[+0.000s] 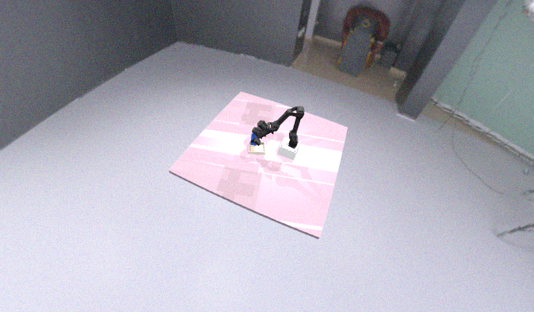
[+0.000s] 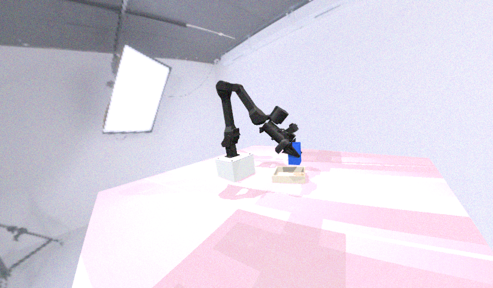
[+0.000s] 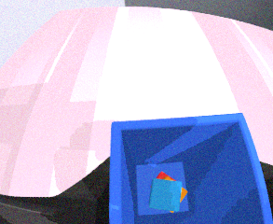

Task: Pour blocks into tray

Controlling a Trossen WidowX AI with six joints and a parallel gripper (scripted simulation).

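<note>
"Pinching what, in the exterior view, is the gripper?"

"The blue cup, its sides clasped between the 2 fingers; it hangs upright, mouth upward, higher than the shallow tray; the tray rests on the pink-and-white table."

"Is it directly over the tray?"

"I cannot tell; both outside views place it near the tray's edge."

"And the contents, by the wrist view?"

"Blocks of 3 colours, low inside the cup; the cyan block overlaps the red block and the orange block; tipping remains undone."
</note>
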